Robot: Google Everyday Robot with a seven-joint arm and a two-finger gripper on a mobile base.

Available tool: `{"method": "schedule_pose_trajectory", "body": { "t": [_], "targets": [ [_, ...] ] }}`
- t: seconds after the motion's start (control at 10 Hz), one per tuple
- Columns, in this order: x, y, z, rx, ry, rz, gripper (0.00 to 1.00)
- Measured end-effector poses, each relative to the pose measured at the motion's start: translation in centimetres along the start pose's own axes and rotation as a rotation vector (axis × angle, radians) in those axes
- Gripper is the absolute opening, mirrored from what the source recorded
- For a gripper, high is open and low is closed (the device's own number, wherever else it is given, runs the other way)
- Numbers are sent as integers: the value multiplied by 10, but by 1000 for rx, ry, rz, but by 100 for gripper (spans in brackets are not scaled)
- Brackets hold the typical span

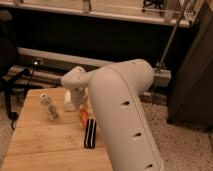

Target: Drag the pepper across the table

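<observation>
The pepper (83, 118) is a small slim orange piece held in my gripper low over the light wooden table (45, 145), just right of the table's middle. It points away from me. My gripper (75, 104) hangs from the white wrist (75, 80) at the pepper's far end, low over the table top. My large white arm (125, 110) fills the right side of the view and hides the table's right part.
A clear white-capped shaker bottle (48, 106) stands on the table left of the gripper. A black oblong object (90, 133) lies just in front of the pepper. A dark chair (7, 55) stands at the left, and a dark wall with a metal rail runs behind the table.
</observation>
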State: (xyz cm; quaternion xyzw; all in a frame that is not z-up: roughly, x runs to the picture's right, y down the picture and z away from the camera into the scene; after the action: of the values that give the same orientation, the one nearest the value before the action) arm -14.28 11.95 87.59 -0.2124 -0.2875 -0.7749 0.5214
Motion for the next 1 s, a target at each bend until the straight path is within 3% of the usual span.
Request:
{"method": "schedule_pose_trajectory", "body": {
  "t": [0.2,0.5,0.7,1.0],
  "targets": [
    [-6,-1,7,-40,-6,-56,5],
    [-11,-11,17,-58,-16,-100,5],
    [-16,-25,19,-35,-22,-138,5],
    [-29,-56,13,34,-23,-220,5]
  ]
}}
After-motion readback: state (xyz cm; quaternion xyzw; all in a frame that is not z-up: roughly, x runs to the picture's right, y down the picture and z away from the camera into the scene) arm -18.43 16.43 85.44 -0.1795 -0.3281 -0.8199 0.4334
